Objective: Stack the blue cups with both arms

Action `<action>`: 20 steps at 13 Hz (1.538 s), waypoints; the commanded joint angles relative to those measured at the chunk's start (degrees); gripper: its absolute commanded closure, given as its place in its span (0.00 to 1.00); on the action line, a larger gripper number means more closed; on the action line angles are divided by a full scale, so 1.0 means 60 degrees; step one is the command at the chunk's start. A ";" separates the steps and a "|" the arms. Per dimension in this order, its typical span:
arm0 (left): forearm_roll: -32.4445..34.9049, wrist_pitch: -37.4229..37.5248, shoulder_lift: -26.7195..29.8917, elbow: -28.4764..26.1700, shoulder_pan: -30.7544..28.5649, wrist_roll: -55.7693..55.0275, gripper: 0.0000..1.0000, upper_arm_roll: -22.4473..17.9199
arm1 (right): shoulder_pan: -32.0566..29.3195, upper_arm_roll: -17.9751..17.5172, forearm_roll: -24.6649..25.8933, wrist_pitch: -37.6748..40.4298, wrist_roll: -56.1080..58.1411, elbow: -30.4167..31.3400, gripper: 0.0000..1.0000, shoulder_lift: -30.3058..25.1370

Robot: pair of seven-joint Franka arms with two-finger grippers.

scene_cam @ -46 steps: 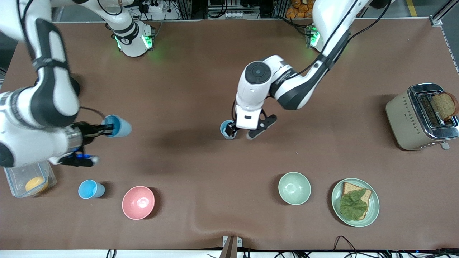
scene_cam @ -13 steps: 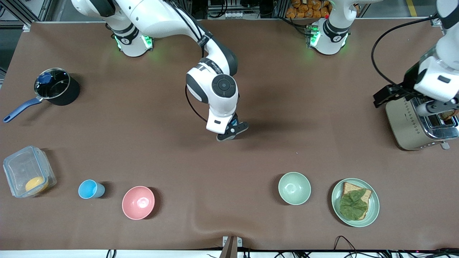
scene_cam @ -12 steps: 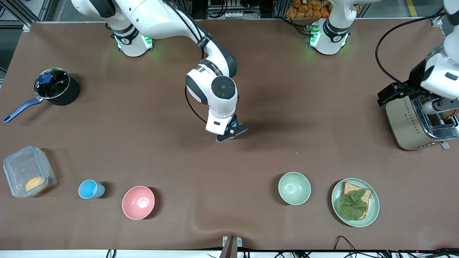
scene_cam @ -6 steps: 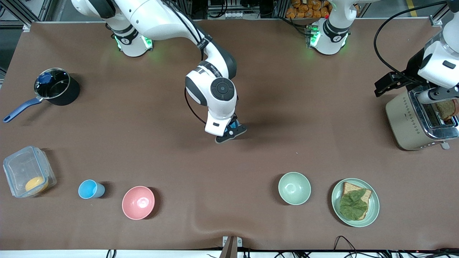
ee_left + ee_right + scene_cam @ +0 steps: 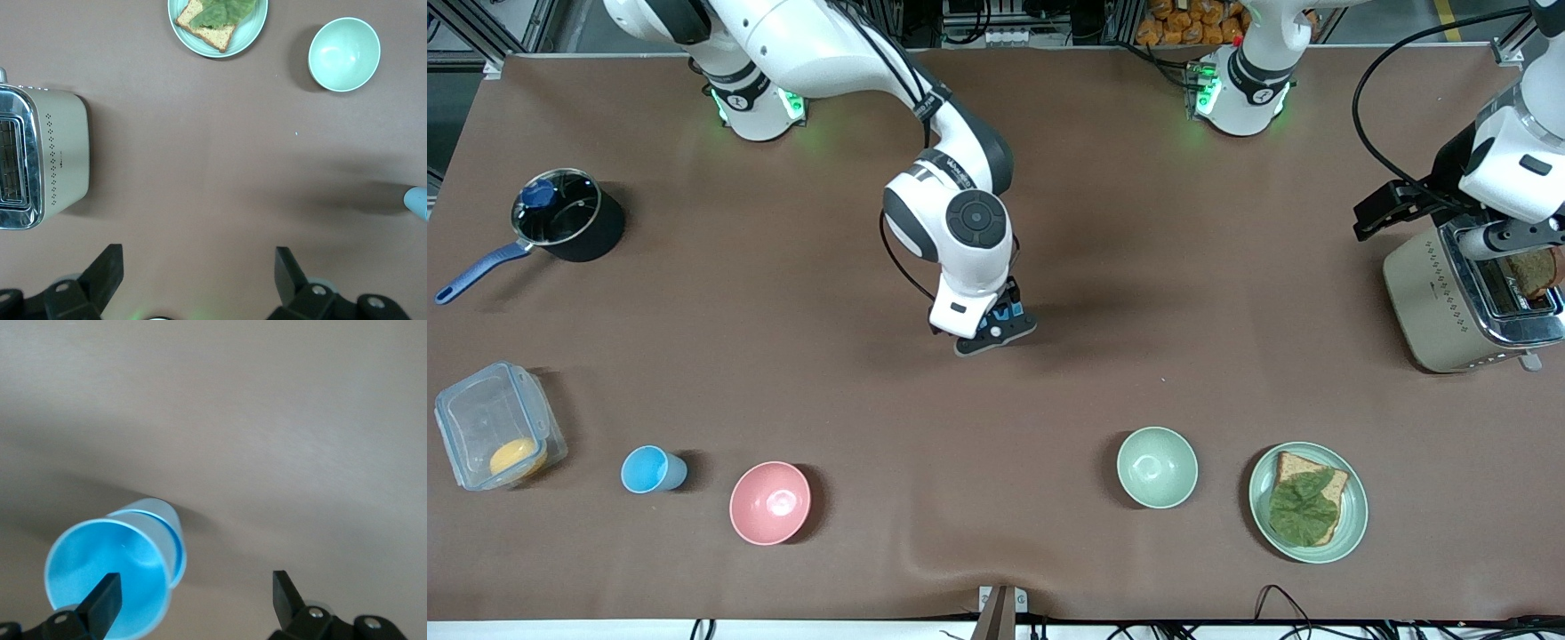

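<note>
Two blue cups stand nested in the middle of the table, a bright sky-blue cup (image 5: 110, 570) inside a paler one (image 5: 172, 523). In the front view only a bit of blue (image 5: 1006, 313) shows under my right gripper (image 5: 996, 331). My right gripper (image 5: 193, 603) hangs just above them, open and holding nothing, with one finger over the cup's mouth and the other over bare table. A third blue cup (image 5: 649, 469) stands beside the pink bowl. My left gripper (image 5: 197, 277) is open and empty, high over the table by the toaster; the left arm (image 5: 1507, 169) hangs there.
A toaster (image 5: 1463, 293) holding bread stands at the left arm's end. A green plate (image 5: 1352, 533) with bread and a leaf, a green bowl (image 5: 1157, 468) and a pink bowl (image 5: 770, 502) lie near the front camera. A pot (image 5: 569, 227) and a plastic box (image 5: 498, 436) stand at the right arm's end.
3.5 s ago only the right gripper held a blue cup; now both are open and the cups are nested. In the last second the right hand shifted slightly and the left arm moved a little over the toaster.
</note>
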State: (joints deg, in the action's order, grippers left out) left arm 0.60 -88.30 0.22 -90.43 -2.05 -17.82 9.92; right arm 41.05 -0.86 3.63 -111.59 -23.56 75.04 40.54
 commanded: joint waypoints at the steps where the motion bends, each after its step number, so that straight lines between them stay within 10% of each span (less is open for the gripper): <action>1: -0.0100 -0.0471 0.0021 0.0013 -0.0156 0.0056 0.00 0.0104 | -0.0715 -0.0135 -0.0267 0.1308 -0.0292 0.0149 0.00 -0.1216; 9: -0.0086 -0.0592 0.0021 -0.0045 -0.0083 0.0056 0.00 0.0133 | -0.4274 -0.0150 -0.0327 0.3159 0.4335 0.0557 0.00 -0.3355; 15: -0.0130 -0.0504 0.0006 0.0057 -0.0068 0.0099 0.00 0.0119 | -0.6092 -0.0194 -0.0635 0.3319 0.4426 0.3046 0.00 -0.6591; 20: -0.0027 0.0082 -0.0125 0.0424 -0.0068 0.0070 0.00 0.0104 | -0.7729 -0.1082 -0.0635 0.4080 0.4308 0.3094 0.00 -0.7416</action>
State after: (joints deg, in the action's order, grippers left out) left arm 0.60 -89.49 -0.05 -89.39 -2.12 -17.82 10.39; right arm 0.80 -2.43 0.82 -87.14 2.91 91.47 -2.23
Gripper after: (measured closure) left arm 0.000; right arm 0.000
